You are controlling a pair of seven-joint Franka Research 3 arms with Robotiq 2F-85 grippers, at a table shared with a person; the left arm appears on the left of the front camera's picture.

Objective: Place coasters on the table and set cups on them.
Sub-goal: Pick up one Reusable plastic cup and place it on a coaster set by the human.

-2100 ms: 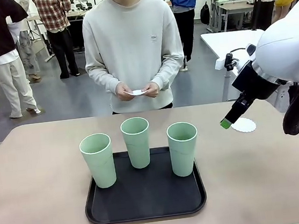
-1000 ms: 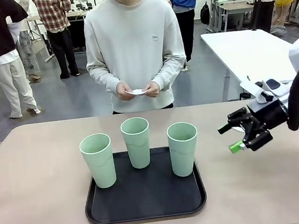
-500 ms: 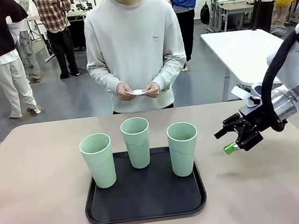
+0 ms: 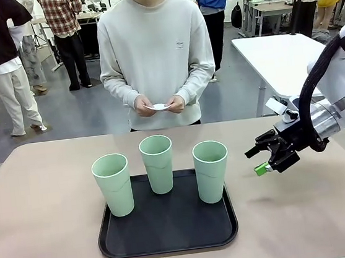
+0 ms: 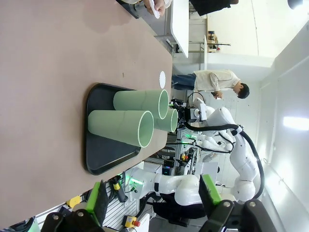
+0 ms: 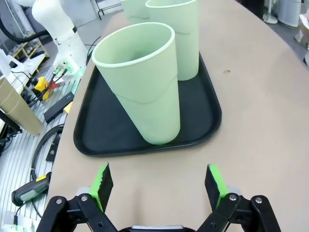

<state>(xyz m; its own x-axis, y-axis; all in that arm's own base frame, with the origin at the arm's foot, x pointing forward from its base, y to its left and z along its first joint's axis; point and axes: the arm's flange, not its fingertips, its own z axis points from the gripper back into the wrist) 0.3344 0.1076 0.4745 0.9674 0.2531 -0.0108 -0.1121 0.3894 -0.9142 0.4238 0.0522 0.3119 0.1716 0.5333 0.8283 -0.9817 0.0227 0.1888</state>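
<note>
Beige counter [image 4: 47, 230] and black tray [image 4: 173, 246] lie ahead of the right jaws, spread wide and empty, just short of the nearest mint tumbler [image 4: 211, 171]. Left jaws also wide and empty, well back from the tray. One doily coaster [image 5: 162, 78] lies far beyond the tumblers from the left jaws. Risk: a finger nudging this tall tapered tumbler before closing would likely topple it into its neighbours.

Front cam sat at the robot's edge of the table [image 4: 42, 243], facing the person [image 4: 154, 50] at 12 o'clock, mid-range. Left wrist cam was rolled sideways and farther back, tray [image 5: 104, 154] toward 9. Right wrist cam looked down from close by, nearest cup [image 6: 142, 87] toward 12. All three shared the tray and cups [image 4: 157, 162].
</note>
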